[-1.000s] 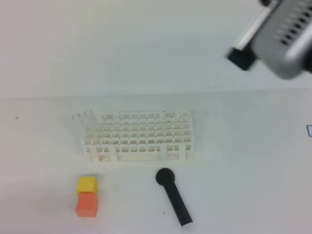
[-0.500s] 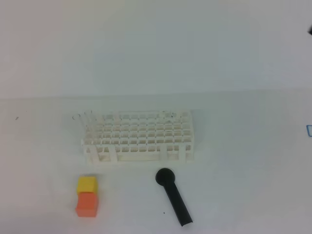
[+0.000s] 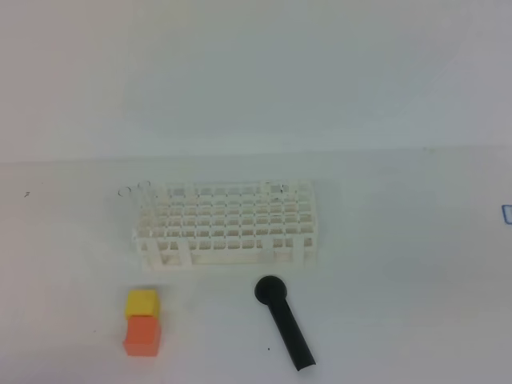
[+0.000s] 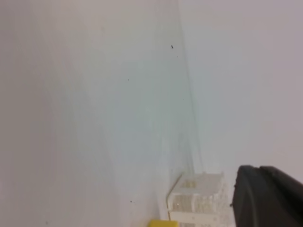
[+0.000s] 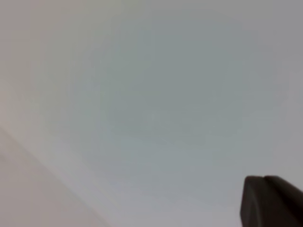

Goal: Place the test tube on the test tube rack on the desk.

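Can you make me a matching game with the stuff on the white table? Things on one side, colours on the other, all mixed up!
Things:
1. test tube rack
2. scoop
3. top block
4. bottom block

Colours:
A. orange
B. white
C. yellow
D. black

Pairs: 1-B, 2-D, 3-C, 4-A
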